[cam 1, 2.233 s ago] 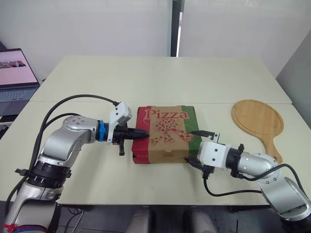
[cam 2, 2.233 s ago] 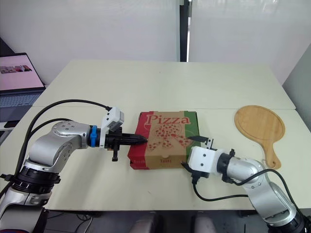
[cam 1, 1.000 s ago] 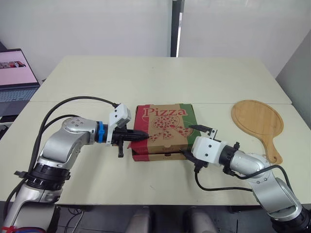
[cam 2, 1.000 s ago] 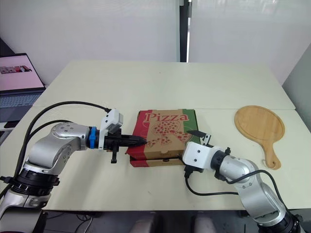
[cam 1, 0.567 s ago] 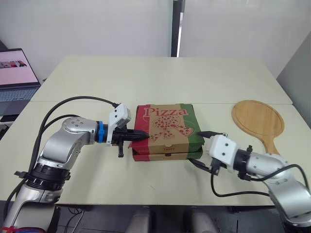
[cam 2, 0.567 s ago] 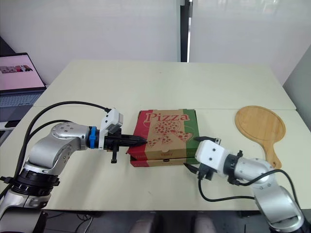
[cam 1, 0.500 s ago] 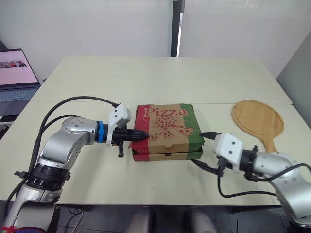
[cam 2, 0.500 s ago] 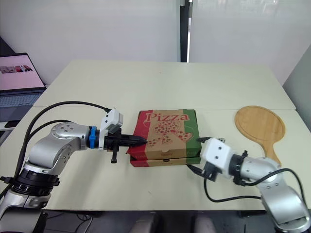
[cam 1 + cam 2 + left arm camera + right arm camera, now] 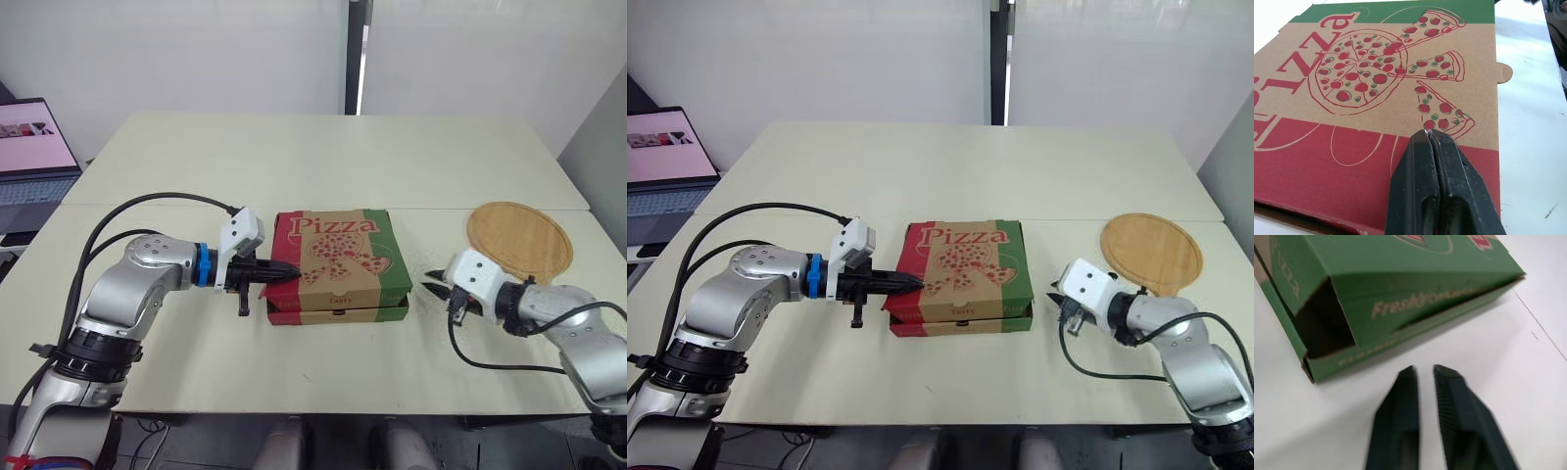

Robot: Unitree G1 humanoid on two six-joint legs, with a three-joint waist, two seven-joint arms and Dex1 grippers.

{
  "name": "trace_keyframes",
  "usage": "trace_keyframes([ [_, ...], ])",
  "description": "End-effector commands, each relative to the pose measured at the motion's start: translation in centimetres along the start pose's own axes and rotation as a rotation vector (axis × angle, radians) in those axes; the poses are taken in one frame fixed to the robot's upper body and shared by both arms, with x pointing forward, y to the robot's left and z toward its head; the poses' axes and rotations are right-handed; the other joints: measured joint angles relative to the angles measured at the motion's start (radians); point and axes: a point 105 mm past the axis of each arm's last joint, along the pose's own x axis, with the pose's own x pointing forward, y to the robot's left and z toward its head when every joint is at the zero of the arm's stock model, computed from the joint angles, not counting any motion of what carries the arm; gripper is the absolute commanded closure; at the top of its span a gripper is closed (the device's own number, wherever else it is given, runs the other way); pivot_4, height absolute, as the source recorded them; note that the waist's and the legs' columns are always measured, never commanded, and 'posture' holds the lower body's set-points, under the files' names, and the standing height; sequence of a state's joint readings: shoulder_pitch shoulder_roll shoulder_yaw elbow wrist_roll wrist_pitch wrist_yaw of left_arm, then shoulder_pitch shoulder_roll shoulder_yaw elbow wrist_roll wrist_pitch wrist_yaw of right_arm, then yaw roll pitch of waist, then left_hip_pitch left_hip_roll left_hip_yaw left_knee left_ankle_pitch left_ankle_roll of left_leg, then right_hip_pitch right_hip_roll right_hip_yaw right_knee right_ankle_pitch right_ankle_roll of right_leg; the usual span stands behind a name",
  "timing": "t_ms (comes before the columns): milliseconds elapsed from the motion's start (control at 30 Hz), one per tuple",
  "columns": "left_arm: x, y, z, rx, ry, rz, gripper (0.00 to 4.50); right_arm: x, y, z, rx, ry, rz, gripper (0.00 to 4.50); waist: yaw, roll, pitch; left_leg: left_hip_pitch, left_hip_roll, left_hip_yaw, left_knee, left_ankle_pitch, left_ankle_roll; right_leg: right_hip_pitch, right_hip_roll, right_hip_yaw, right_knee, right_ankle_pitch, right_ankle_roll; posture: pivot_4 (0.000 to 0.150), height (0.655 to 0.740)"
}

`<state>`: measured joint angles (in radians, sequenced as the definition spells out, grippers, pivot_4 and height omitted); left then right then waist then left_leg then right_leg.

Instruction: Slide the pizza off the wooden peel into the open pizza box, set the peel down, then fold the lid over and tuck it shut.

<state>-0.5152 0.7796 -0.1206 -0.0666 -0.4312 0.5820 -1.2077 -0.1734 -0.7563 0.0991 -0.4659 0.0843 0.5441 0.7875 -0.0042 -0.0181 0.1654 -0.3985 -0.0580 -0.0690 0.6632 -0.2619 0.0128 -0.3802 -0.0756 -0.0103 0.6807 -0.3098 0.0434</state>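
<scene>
Near the front of the pale table [image 9: 323, 157], the right gripper [image 9: 1422, 368] hovers just above the tabletop, close beside the green right side of the pizza box [image 9: 343, 257] but not touching it. Its two black fingers stand almost parallel with a slim gap between them and hold nothing. From the right wrist view, the box's near right corner gapes a little: the lid's green side flap hangs outside the base wall, and a dark opening shows behind it.

At the same depth on the other side, the left gripper [image 9: 1428, 133] reaches in over the red left edge of the box. Its fingers are pressed tightly together and their tips rest on the printed lid, beside the drawing of a pizza slice.

The box sits at the middle of the table with its lid folded down flat over the base.

Further back and to the right, well apart from the box, the wooden peel [image 9: 519, 235] lies flat on the table, its handle end hidden behind the right arm.

Farthest off, at the left, an open laptop [image 9: 29, 157] stands on a neighbouring desk.
</scene>
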Motion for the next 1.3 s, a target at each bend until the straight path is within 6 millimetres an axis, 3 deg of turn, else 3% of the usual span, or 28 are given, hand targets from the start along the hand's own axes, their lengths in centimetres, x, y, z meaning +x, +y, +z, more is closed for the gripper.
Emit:
trace_keyframes([
  [33, 0.1, 0.2, -0.1, 0.000, 0.009, 0.010, 4.50, 0.1, 0.6, 1.6, 0.019, -0.082, 0.033, 4.48, 0.001, 0.000, 0.000, 0.000, 0.000, 0.000, 0.000, 0.000, 0.000, 0.000, 0.000, 0.000, 0.000, 0.000, 0.000, 0.150, 0.7281],
  [233, 0.1, 0.1, -0.2, -0.004, 0.012, 0.007, 4.50, -0.2, 1.2, 3.4, 0.156, -0.182, 0.081, 4.48, 0.000, 0.000, 0.000, 0.000, 0.000, 0.000, 0.000, 0.000, 0.000, 0.000, 0.000, 0.000, 0.000, 0.000, 0.000, 0.150, 0.7281],
  [467, 0.1, 0.1, -0.2, -0.003, 0.013, 0.007, 4.50, -0.4, 2.1, 4.2, 0.164, -0.193, 0.132, 4.48, -0.001, 0.000, 0.000, 0.000, 0.000, 0.000, 0.000, 0.000, 0.000, 0.000, 0.000, 0.000, 0.000, 0.000, 0.000, 0.150, 0.7281],
  [700, 0.1, 0.1, -0.2, -0.001, 0.013, 0.008, 4.50, -0.2, 2.1, 2.4, 0.050, -0.089, 0.103, 4.48, -0.001, 0.000, 0.000, 0.000, 0.000, 0.000, 0.000, 0.000, 0.000, -0.001, 0.000, 0.000, 0.000, 0.000, 0.000, 0.150, 0.7281],
  [900, 0.0, 0.0, -0.1, 0.000, 0.014, 0.011, 4.50, -2.4, 0.8, 1.4, 0.031, -0.048, 0.091, 4.48, 0.001, 0.000, 0.000, 0.000, 0.000, 0.000, 0.000, 0.000, 0.000, 0.000, 0.000, 0.000, 0.000, 0.000, 0.000, 0.150, 0.7281],
  [1000, -0.1, 0.1, -0.1, 0.000, 0.015, 0.014, 4.50, -3.3, -0.5, 3.1, 0.061, -0.128, 0.059, 4.48, -0.001, 0.000, 0.000, 0.000, 0.000, 0.000, 0.000, 0.000, 0.000, 0.000, 0.000, 0.000, 0.000, 0.000, 0.000, 0.150, 0.7281],
  [1100, -0.2, 0.1, -0.1, 0.000, 0.017, 0.015, 4.50, -3.0, -0.6, 5.4, 0.081, -0.212, 0.072, 4.48, -0.004, 0.000, 0.000, 0.000, 0.001, 0.000, 0.000, 0.000, 0.000, 0.000, 0.000, 0.000, 0.000, 0.000, 0.000, 0.150, 0.7281],
  [1300, -0.4, 0.2, 0.6, 0.003, -0.003, 0.025, 4.50, -0.1, 2.3, 7.5, 0.081, -0.260, 0.186, 4.48, -0.002, 0.000, 0.000, -0.001, 0.000, 0.000, 0.000, 0.000, 0.000, -0.001, 0.000, 0.000, 0.000, 0.000, 0.000, 0.150, 0.7281],
])
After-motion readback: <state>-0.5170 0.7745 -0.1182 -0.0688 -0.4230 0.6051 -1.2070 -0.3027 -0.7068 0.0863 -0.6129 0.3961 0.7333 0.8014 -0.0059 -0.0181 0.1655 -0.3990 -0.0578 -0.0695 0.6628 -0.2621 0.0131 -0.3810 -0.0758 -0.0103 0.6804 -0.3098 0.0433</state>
